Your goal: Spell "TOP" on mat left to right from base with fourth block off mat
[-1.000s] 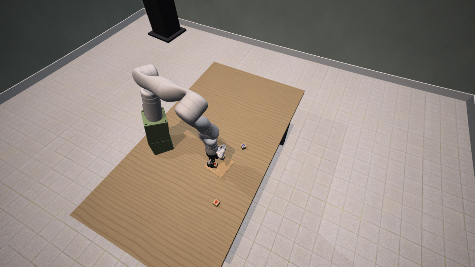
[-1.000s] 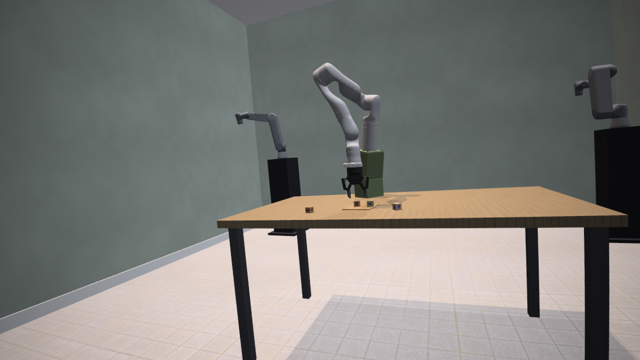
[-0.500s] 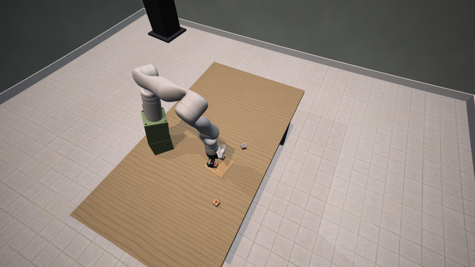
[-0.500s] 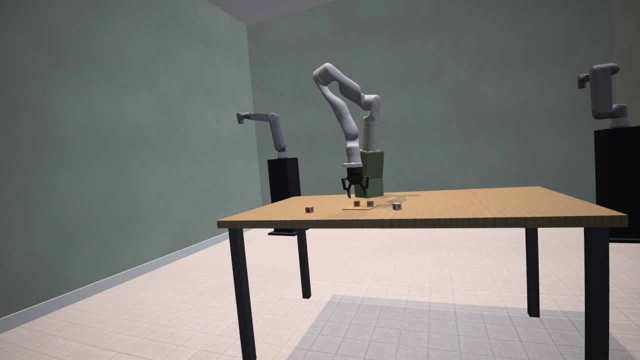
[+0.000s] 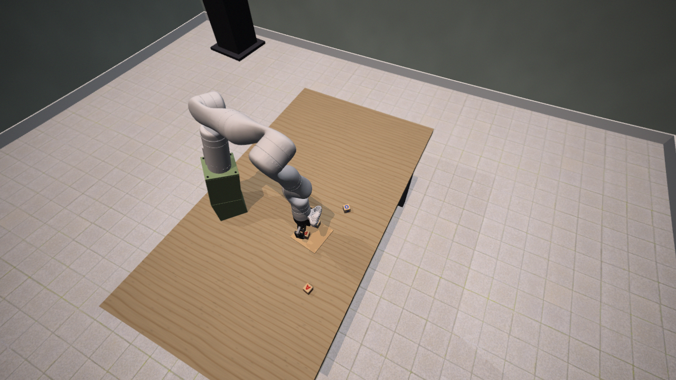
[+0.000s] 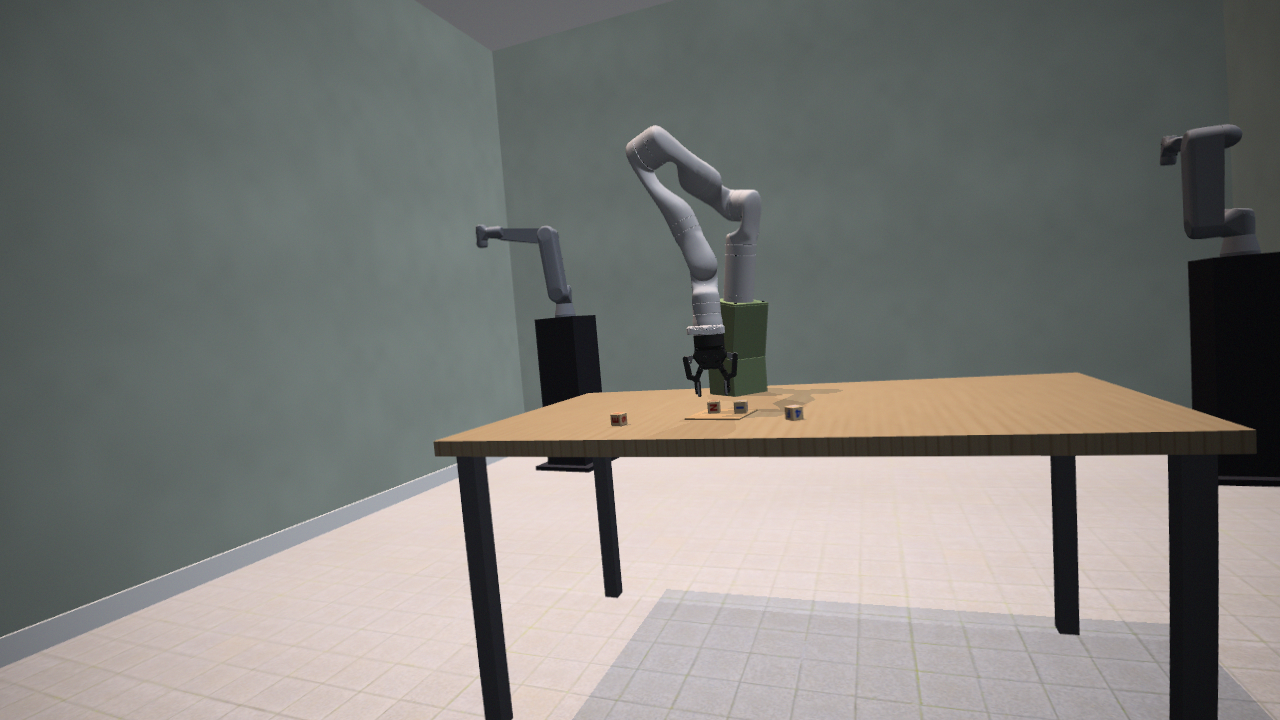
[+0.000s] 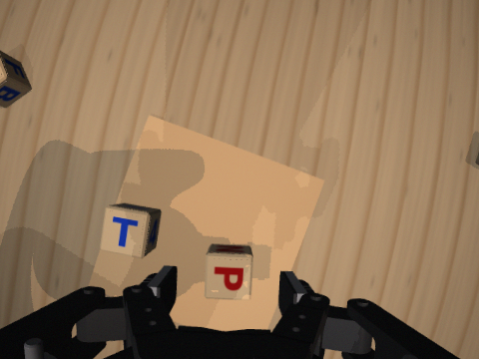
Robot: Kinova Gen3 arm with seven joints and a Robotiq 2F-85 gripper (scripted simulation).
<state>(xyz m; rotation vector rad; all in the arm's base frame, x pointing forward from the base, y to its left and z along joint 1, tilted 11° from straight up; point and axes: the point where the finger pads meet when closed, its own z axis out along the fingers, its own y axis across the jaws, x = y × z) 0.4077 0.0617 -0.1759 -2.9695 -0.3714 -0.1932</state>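
Note:
A light tan mat (image 5: 319, 241) (image 6: 698, 416) (image 7: 266, 206) lies on the wooden table (image 5: 226, 293) (image 6: 939, 411). Two blocks stand on it: a block with a blue T (image 6: 740, 406) (image 7: 127, 230) and a block with a red P (image 5: 307, 233) (image 6: 713, 406) (image 7: 228, 271). In the top view the wrist hides the T block. My gripper (image 5: 301, 232) (image 6: 709, 383) (image 7: 228, 284) is open and hangs just above the P block, one finger on each side of it in the wrist view, not touching. The block with a blue O (image 5: 346, 207) (image 6: 793, 411) (image 7: 10, 80) lies off the mat.
A block with a red A (image 5: 308, 287) (image 6: 618, 418) lies off the mat, toward the table's near end. The green robot base (image 5: 225, 189) (image 6: 741, 353) stands at the table's side. Two other arms on black pedestals (image 6: 565, 358) (image 6: 1235, 358) stand beyond the table.

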